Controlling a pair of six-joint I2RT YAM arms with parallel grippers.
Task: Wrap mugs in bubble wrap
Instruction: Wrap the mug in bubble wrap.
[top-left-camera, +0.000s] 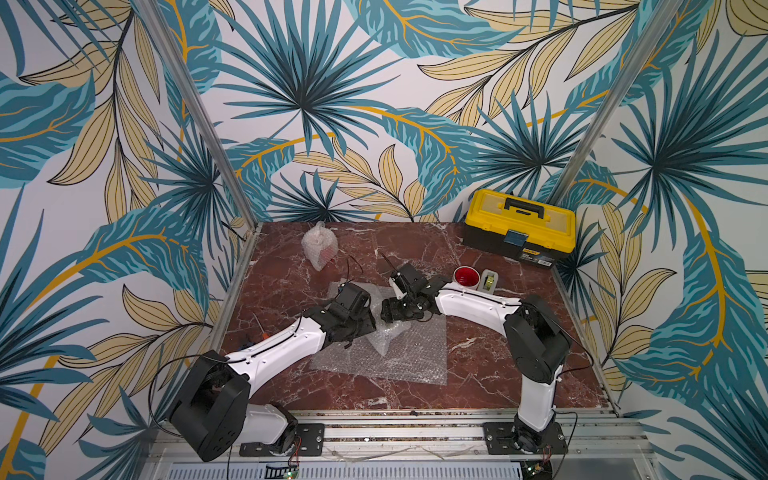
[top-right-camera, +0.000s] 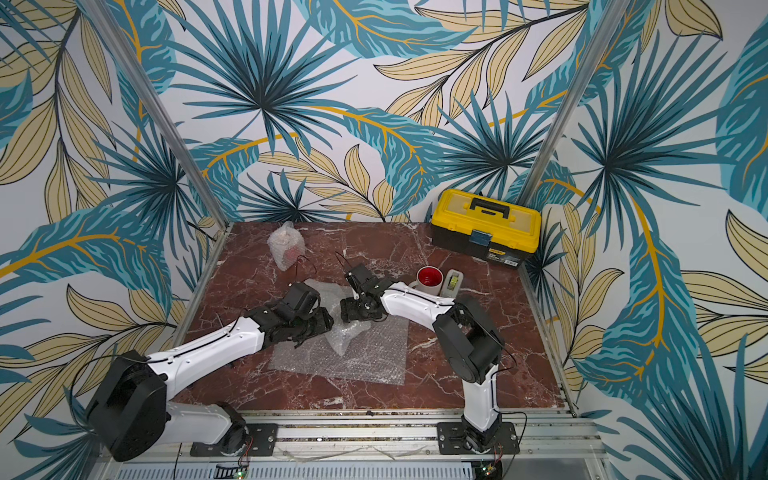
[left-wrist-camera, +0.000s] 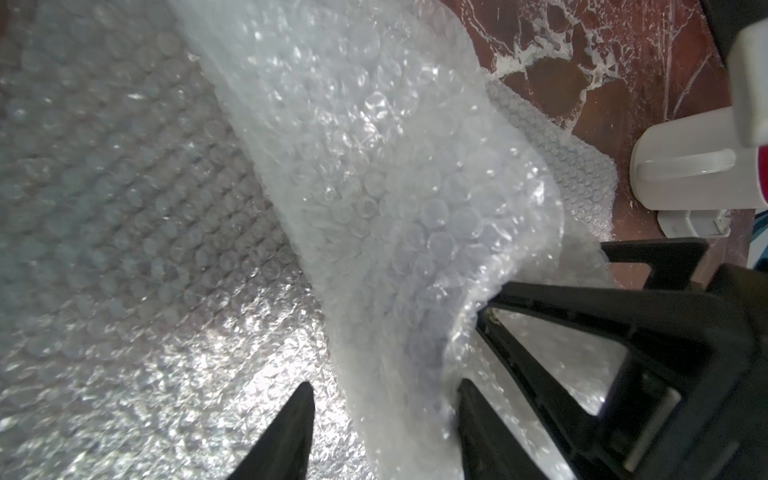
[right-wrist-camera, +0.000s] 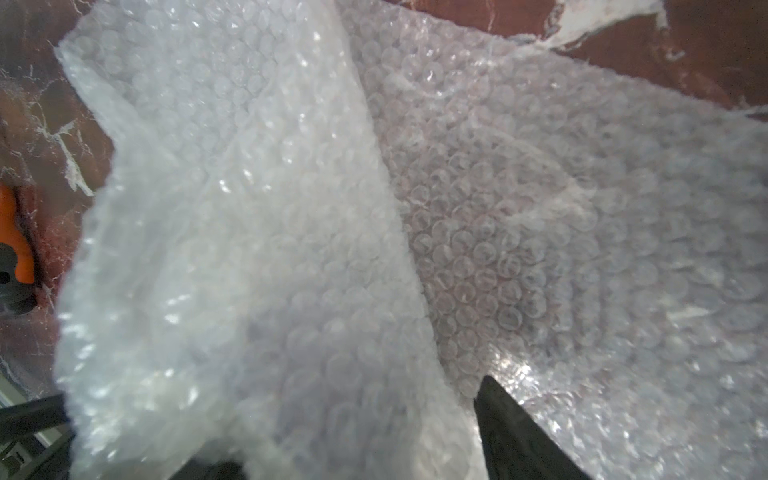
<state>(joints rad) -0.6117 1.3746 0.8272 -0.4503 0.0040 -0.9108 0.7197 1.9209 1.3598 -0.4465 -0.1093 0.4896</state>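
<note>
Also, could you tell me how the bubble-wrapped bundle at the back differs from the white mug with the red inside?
The wrapped bundle shows only a red patch through its crinkled cover; the white mug is bare. The wrapped bundle sits near the back left corner, the white mug further right, beside the tape dispenser. The wrapped bundle is lumpy; the white mug stands upright, mouth up. Both rest on the marble table.
</note>
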